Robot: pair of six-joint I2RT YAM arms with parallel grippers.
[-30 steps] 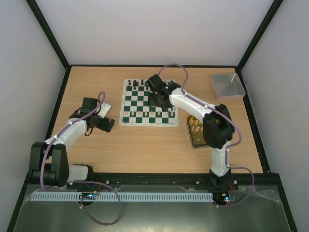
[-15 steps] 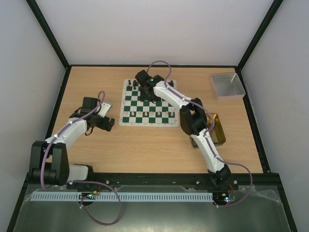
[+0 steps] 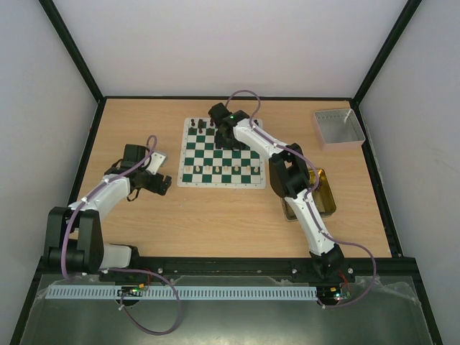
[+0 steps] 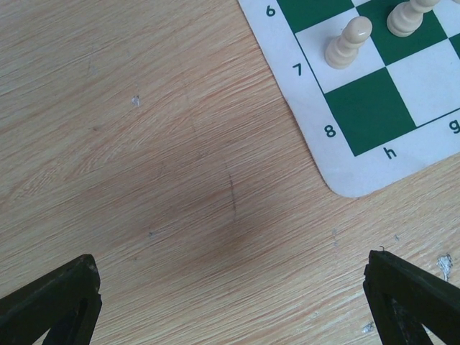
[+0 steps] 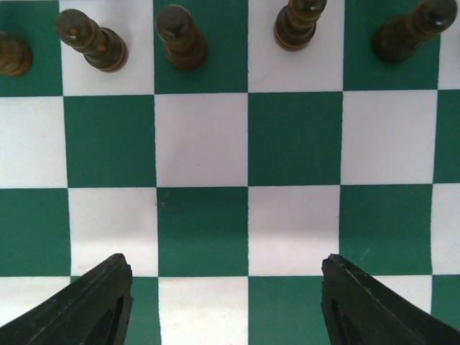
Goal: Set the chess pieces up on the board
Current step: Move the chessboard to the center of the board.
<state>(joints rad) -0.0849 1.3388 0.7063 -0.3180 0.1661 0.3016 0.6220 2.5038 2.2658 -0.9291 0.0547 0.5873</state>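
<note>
The green and white board [image 3: 208,152] lies at the table's middle back. Dark chess pieces [image 3: 202,126] stand along its far rows and cream pieces [image 3: 215,169] along its near rows. My right gripper [image 3: 224,136] hovers over the board's far part. In the right wrist view it [image 5: 226,291] is open and empty above bare squares, with several dark pieces [image 5: 180,36] just beyond it. My left gripper [image 3: 161,184] is open and empty over bare wood left of the board. The left wrist view [image 4: 233,309] shows the board's corner [image 4: 359,108] and two cream pieces [image 4: 348,42].
A gold metal tin [image 3: 320,192] holding pieces lies right of the board, partly under the right arm. A grey square tray [image 3: 338,127] sits at the back right. Black frame rails edge the table.
The right arm has come down lower over the board. The left arm has not moved.
</note>
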